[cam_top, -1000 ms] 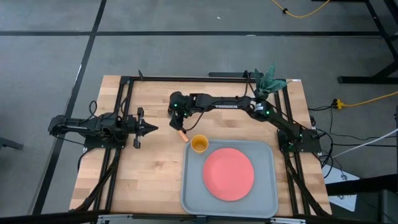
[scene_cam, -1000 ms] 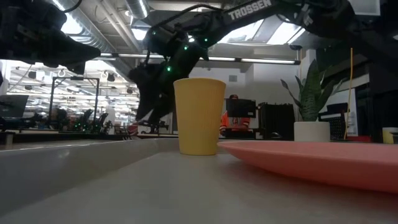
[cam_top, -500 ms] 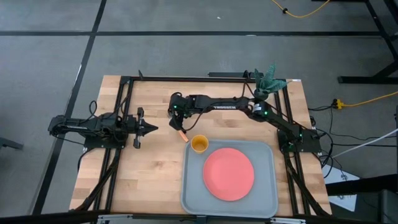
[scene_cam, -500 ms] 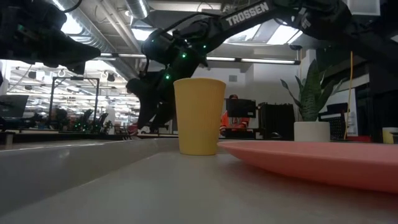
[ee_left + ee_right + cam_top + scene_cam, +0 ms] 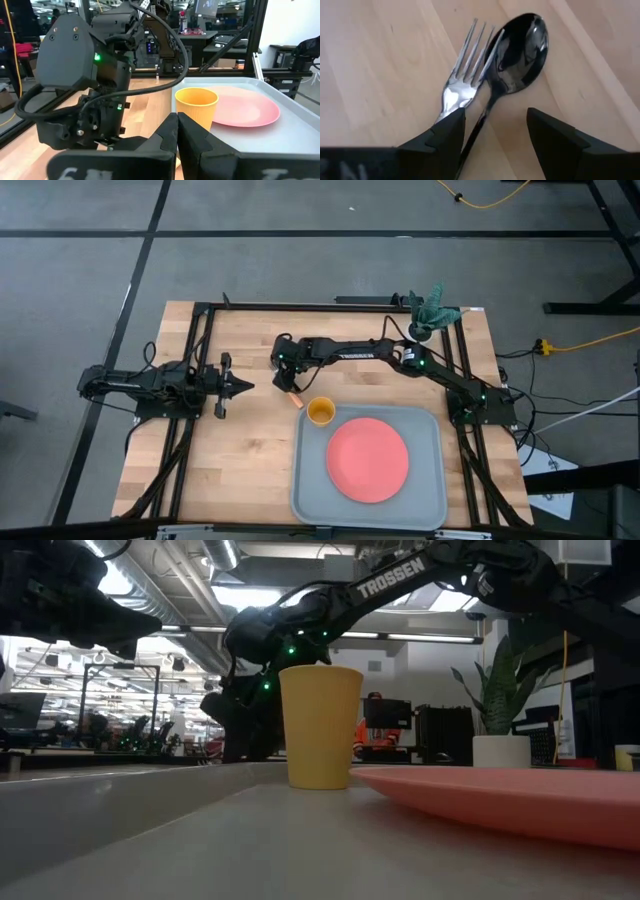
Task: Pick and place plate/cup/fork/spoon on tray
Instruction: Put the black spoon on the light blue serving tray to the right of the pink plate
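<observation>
The fork (image 5: 463, 70) and the dark spoon (image 5: 520, 45) lie side by side on the wooden table, tines touching the spoon's bowl. My right gripper (image 5: 495, 142) hovers open just above them, pointing steeply down. Its fingers straddle the spoon's thin handle, and one finger hides the fork's neck. From above, the fork's orange handle (image 5: 294, 399) pokes out below that gripper (image 5: 285, 378). The yellow cup (image 5: 320, 411) and the pink plate (image 5: 367, 460) stand in the grey tray (image 5: 430, 500). My left gripper (image 5: 241, 387) waits shut at the table's left, pointing level toward the cup (image 5: 196, 106).
A white pot with a green plant (image 5: 432, 310) stands at the table's far right corner, behind the right arm. Black frame rails run along the table's left, right and far edges. Bare wood lies left of the tray toward the near edge.
My right gripper has sunk toward the fork and spoon just beyond the cup, staying open. The fork, spoon, cup and plate have not moved.
</observation>
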